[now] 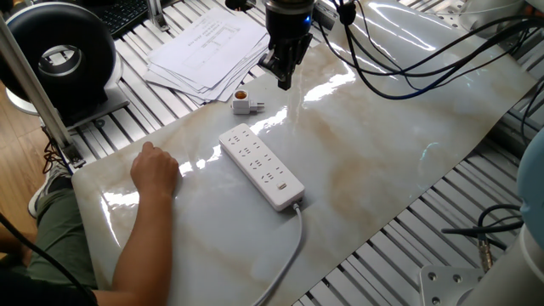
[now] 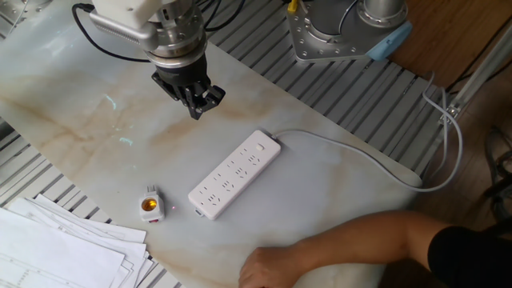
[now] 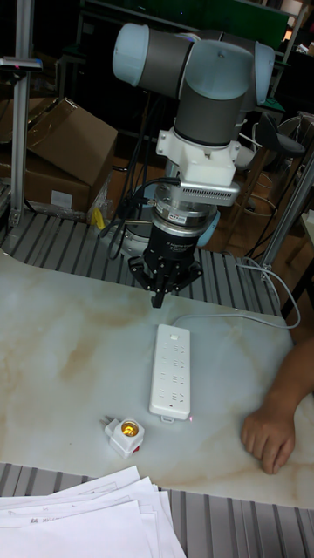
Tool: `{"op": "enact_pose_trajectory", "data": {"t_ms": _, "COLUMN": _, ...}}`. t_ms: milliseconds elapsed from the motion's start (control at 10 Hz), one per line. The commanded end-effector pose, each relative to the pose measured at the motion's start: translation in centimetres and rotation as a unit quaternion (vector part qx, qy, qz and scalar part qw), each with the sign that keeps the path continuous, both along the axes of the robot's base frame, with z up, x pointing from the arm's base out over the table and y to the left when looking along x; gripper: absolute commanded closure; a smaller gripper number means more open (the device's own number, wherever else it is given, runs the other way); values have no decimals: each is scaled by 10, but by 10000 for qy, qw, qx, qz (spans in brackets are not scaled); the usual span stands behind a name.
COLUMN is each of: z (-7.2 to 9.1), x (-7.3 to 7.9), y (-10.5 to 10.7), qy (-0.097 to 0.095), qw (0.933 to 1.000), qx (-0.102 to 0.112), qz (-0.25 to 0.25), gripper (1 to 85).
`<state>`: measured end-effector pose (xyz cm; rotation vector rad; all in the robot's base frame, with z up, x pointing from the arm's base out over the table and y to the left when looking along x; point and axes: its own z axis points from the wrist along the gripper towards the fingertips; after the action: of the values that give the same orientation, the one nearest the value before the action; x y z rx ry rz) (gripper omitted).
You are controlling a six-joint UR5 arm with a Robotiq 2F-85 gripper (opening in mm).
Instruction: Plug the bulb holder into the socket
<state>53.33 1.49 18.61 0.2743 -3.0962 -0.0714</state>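
Note:
The bulb holder [image 1: 244, 104] [image 2: 150, 206] [image 3: 125, 433] is a small white plug-in piece with an orange round opening. It lies on the marble table beside the papers, a short way from one end of the socket. The socket [image 1: 261, 166] [image 2: 235, 174] [image 3: 171, 370] is a long white power strip lying flat mid-table. My gripper [image 1: 285, 77] [image 2: 198, 109] [image 3: 159, 300] hangs above the table near the socket's cable end, apart from both things. Its fingers are shut and hold nothing.
A person's hand [image 1: 155, 168] [image 2: 268, 268] [image 3: 269, 436] rests on the table near the socket. A stack of papers [image 1: 208, 51] [image 2: 56, 248] [image 3: 78, 519] lies at the table edge beyond the bulb holder. The socket's white cable [image 1: 289, 246] [image 2: 360, 156] trails off the table.

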Motion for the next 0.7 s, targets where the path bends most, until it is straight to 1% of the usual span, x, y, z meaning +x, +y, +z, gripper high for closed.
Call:
{"op": "enact_pose_trajectory", "data": {"t_ms": 0, "z": 1, "x": 1, "y": 3, "qy": -26, "qw": 10000, "qx": 72, "qz": -19, "gripper": 843}}
{"op": "enact_pose_trajectory", "data": {"t_ms": 600, "z": 0, "x": 2, "y": 4, "qy": -48, "qw": 9999, "qx": 87, "qz": -36, "gripper": 843}}
